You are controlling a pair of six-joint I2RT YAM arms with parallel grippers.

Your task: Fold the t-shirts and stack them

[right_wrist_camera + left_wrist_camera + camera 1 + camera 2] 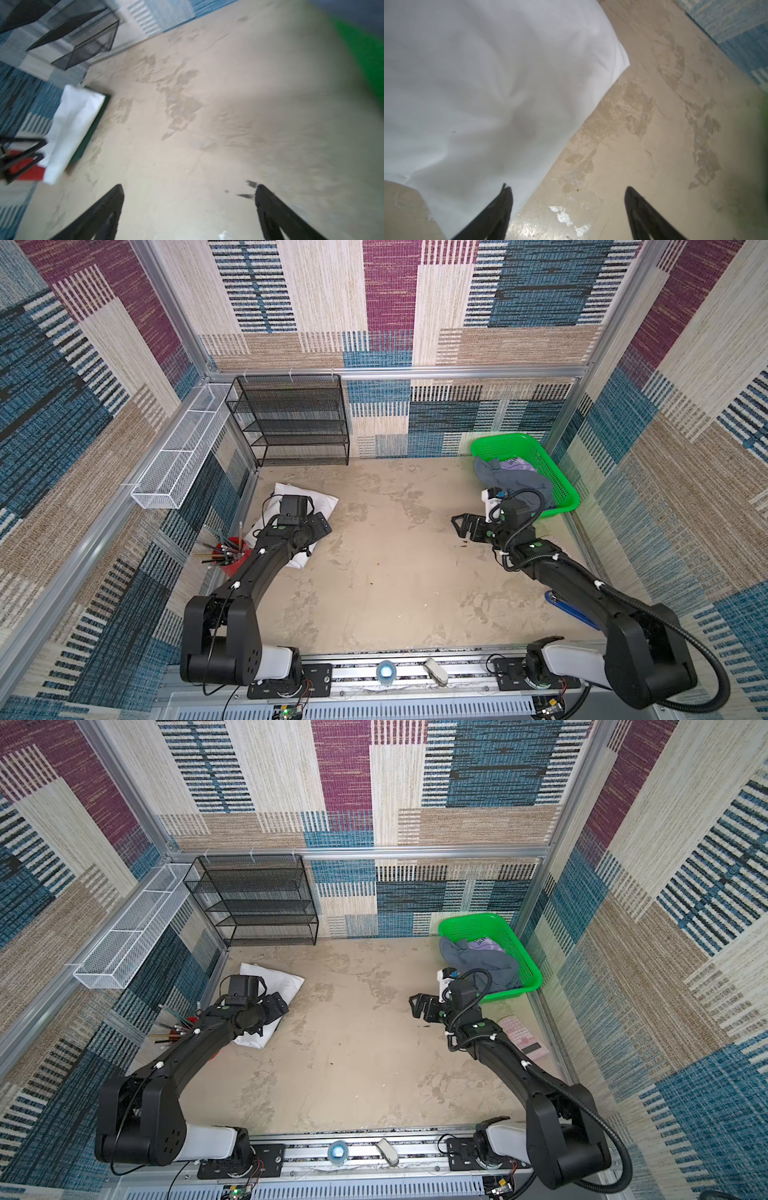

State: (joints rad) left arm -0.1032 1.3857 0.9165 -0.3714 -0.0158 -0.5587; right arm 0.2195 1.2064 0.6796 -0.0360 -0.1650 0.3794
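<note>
Left gripper (568,187) is seen spread wide and empty low over the left rear of the table (395,572), where the white t-shirt (488,83) is laid folded, one fingertip (503,199) placed over the cloth's edge. Right gripper (189,186), likewise opened with nothing between its jaws, is poised well apart from that shirt, just beside the green basket (559,489), over whose rim the grey t-shirt (519,485) is draped. A dark green t-shirt (94,124) is glimpsed beneath the white one.
</note>
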